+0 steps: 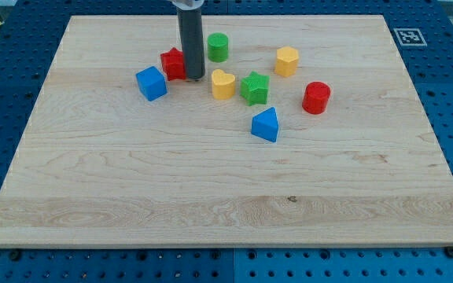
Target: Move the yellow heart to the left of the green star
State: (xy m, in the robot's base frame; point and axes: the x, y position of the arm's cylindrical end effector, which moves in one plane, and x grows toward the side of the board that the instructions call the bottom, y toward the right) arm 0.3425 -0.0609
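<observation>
While my tip (193,76) rests in the upper middle of the frame, touching the red block (172,64), the yellow heart (222,84) sits just left of the green star (254,87) on the desk (211,196); this rod carries no gripper.

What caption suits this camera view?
My tip rests beside the red block, left of the yellow heart near the green star.
</observation>
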